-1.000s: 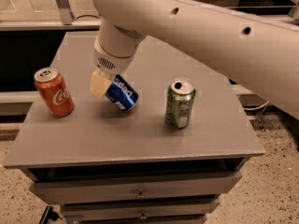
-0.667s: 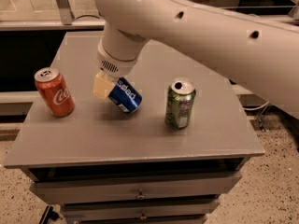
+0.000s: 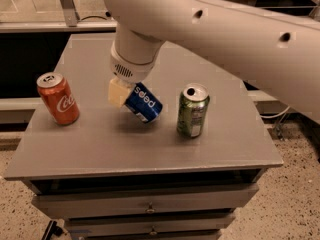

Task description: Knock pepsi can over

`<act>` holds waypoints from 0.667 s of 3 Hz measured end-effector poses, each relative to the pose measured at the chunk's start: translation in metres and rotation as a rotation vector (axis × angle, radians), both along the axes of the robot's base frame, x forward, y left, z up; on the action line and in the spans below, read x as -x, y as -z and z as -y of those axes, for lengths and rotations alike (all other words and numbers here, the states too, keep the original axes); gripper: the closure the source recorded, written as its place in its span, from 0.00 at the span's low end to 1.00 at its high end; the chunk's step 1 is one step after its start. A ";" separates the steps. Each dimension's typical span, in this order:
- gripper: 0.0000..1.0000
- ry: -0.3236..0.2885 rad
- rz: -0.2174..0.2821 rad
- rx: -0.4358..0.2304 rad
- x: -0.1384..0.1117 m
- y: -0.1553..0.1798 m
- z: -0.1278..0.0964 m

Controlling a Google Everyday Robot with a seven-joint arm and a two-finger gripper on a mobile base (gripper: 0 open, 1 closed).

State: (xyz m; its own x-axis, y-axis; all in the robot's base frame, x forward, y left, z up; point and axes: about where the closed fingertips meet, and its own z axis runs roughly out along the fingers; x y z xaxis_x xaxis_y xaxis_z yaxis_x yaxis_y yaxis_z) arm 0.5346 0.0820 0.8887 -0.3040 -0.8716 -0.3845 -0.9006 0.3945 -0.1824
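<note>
The blue pepsi can [image 3: 144, 103] is in the middle of the grey table [image 3: 100, 149]. It leans steeply, top end toward the upper left, with its white lettering upside down. My gripper [image 3: 121, 93] hangs from the big white arm and its cream tip touches the can's upper left end. The can's top is hidden behind the gripper.
An orange-red Coca-Cola can [image 3: 58, 98] stands upright at the table's left. A green can [image 3: 192, 110] stands upright to the right of the pepsi can. The table has drawers [image 3: 147, 206] below its front edge. Speckled floor lies around it.
My gripper has moved a little to the right and toward the front. The pepsi can has shifted right with it and still leans.
</note>
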 end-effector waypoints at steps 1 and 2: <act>1.00 0.050 -0.005 0.045 0.007 -0.009 0.012; 1.00 0.074 -0.009 0.071 0.011 -0.016 0.018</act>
